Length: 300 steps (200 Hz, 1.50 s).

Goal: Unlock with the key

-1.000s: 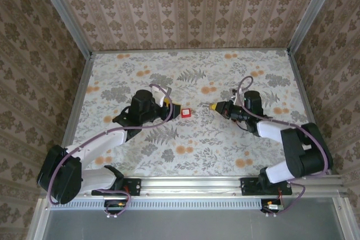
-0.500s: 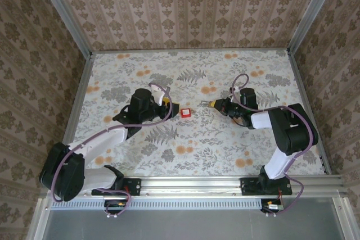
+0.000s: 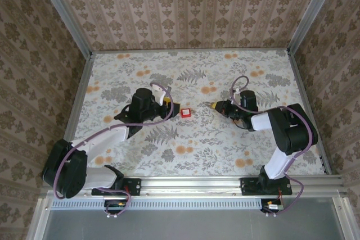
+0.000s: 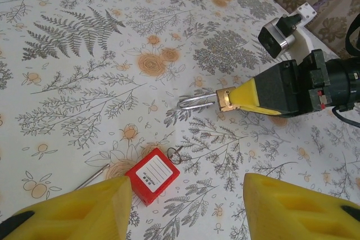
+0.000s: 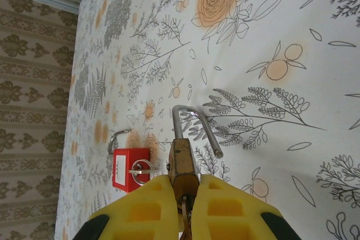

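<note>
One small red padlock lies flat on the flowered table (image 3: 225,144). In my left wrist view its metal shackle points to about 8 o'clock. My left gripper (image 4: 185,190) stands open, with the red padlock just ahead of its yellow fingers (image 4: 84,209). Seen from above, at the red padlock's 3 o'clock, my right gripper (image 3: 217,105) is clamped on the brass padlock (image 5: 183,164), whose shackle points toward the red one.
</note>
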Available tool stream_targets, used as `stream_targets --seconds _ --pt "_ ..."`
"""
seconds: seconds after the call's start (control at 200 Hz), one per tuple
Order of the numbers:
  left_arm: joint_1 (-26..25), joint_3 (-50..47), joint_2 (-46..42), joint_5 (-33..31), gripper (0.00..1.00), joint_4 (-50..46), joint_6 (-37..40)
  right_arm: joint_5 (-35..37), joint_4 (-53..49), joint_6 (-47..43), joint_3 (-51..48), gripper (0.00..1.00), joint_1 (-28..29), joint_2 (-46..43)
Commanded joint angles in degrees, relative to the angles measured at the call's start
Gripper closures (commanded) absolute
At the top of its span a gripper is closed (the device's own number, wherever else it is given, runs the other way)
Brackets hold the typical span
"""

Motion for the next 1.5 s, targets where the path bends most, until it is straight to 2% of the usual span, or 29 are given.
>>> stream_targets --seconds 0.0,0.2,0.515,0.735,0.935,1.035,1.11,1.275,1.495 --pt "0.6 0.3 0.1 0.9 0.46 1.7 1.1 1.2 1.1 -2.4 -1.6 1.00 1.1 -0.5" --pt "0.6 0.1 -0.3 1.1 0.47 1.9 1.1 1.6 1.4 -3.0 -3.5 1.00 2.5 -0.2" --pt "0.6 -0.6 -2.2 1.1 0.47 1.3 0.6 -0.5 6.6 0.8 -4.9 1.00 2.4 2.9" --pt "0.6 -1.0 -2.5 1.1 0.45 1.1 0.2 1.1 2.8 0.6 -5.1 0.99 2.0 3.2" --pt "0.5 -0.6 -2.4 1.6 0.44 1.1 -0.2 2.9 -4.4 2.1 -3.7 0.83 1.5 0.6" --pt "0.4 -0.7 -2.6 1.7 0.44 1.1 -0.4 4.3 -8.9 2.0 -2.7 0.83 1.1 -0.5" --pt "0.4 -0.9 -2.9 1.8 0.44 1.2 -0.6 4.8 -10.8 2.2 -2.3 0.77 0.8 -1.2" --pt "0.1 -1.4 -3.2 2.2 0.44 1.3 -0.7 4.7 -14.0 2.2 -1.6 0.75 -0.4 -1.4" --pt "-0.1 -1.3 -3.5 2.4 0.44 1.1 -0.4 7.4 -19.8 0.0 -1.1 0.56 -1.3 -3.2"
